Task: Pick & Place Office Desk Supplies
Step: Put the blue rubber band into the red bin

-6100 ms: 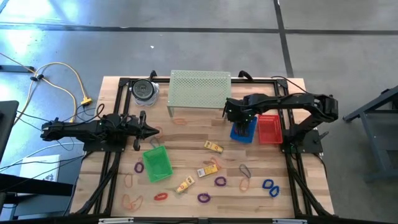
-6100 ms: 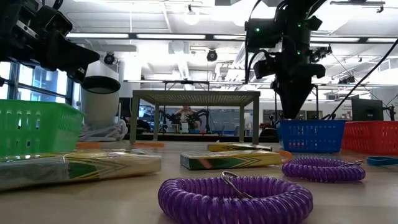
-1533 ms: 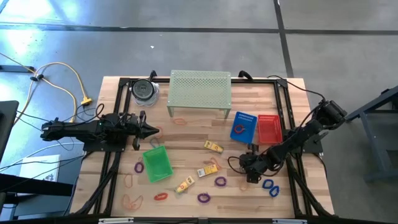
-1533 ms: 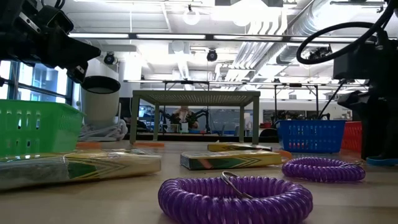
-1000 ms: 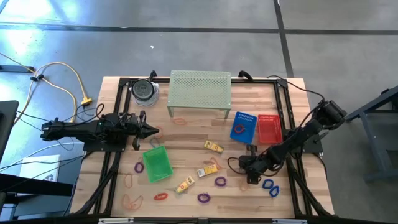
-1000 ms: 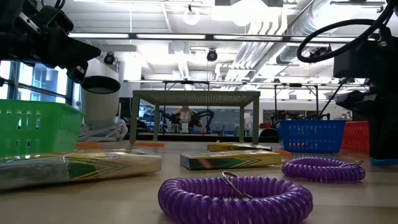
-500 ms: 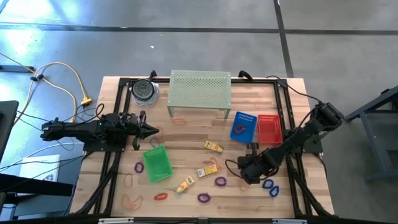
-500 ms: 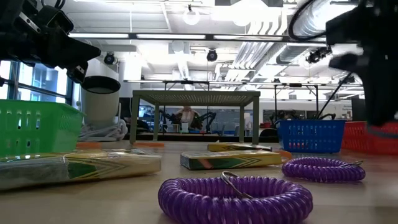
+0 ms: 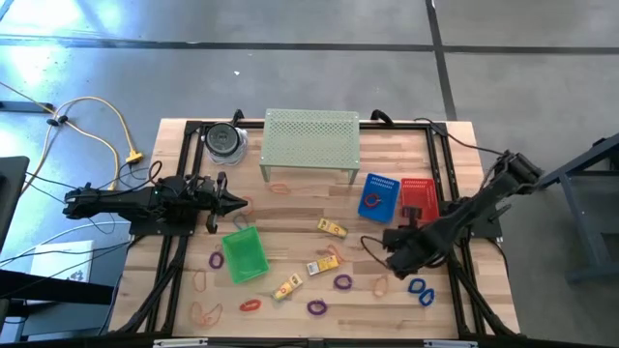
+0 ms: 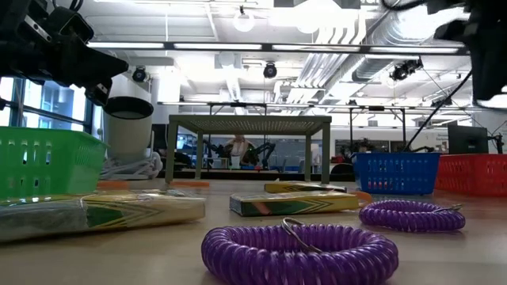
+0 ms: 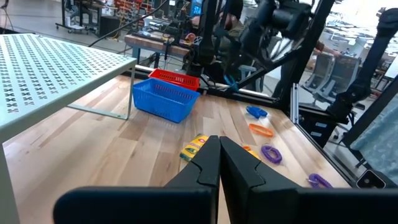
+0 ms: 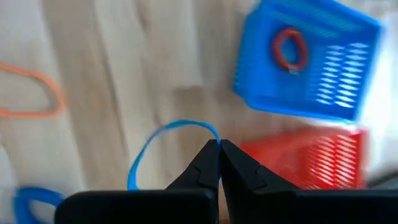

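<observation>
Office desk supplies lay scattered over the front half of the wooden table; a pale-green perforated metal shelf stood at the back edge. A green plastic basket sat left of centre, and a blue plastic basket and a red plastic basket sat side by side on the right. Yellow rectangular packets and purple coiled loops were still on the boards between them. Change noted: a second ago the right arm was bent low with its tip down at the table among the loops; it had since risen and drawn back toward the two baskets, and in the low view it had lifted nearly out of frame. The right gripper was pinched closed on a thin blue rubber loop, which hung clear of the wood just short of the blue basket. Judgement: pick done, carry under way, drop into a basket comes next; the blue one already held a small red loop. An orange loop remained on the table beside the pick spot. The left arm stayed stretched level at the left side, left gripper closed and empty, hovering just behind the green basket.
</observation>
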`<state>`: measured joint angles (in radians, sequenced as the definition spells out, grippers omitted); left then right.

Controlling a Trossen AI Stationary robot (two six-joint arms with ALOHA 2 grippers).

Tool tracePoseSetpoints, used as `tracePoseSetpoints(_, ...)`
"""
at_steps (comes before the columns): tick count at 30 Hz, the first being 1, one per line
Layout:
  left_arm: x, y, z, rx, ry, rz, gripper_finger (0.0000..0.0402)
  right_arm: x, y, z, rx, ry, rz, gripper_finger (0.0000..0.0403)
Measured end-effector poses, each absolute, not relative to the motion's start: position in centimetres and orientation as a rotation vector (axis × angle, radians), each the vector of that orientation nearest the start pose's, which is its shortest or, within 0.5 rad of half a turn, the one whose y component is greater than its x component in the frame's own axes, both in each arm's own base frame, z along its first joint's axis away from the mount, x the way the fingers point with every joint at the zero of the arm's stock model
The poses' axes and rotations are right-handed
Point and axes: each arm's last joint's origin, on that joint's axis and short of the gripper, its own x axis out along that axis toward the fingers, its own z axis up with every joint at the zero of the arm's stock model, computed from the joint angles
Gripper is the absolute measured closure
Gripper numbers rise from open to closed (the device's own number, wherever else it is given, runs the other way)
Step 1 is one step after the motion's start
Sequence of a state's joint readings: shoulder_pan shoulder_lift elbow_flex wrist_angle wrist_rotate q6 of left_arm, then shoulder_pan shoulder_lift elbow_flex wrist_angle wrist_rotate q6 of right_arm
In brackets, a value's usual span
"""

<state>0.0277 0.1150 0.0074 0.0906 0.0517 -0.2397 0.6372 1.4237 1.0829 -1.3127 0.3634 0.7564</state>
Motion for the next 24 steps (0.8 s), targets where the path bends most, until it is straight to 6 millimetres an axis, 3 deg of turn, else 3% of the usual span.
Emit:
tracePoseSetpoints(7, 10.4, 0.1, 16.6, -0.234, 0.02, -0.022, 0.0401, 14.6, 9.3, 26.8, -0.147, 1.305, -0.436, 0.0401)
tracePoseSetpoints(12, 10.4, 0.1, 16.6, -0.234, 0.019, -0.022, 0.0401, 12.1, 6.3, 26.8, -0.06, 1.228, -0.526, 0.0401)
tracePoseSetpoints(17, 10.4, 0.1, 16.6, -0.233, 0.015, -0.021, 0.0401, 10.4, 3.3, 25.4, 0.044, 1.213, -0.632, 0.0401)
tracePoseSetpoints(24, 10.4, 0.2, 16.8, -0.232, -0.002, -0.021, 0.0401, 10.0, 1.0, 22.8, 0.142, 1.285, -0.704, 0.0401)
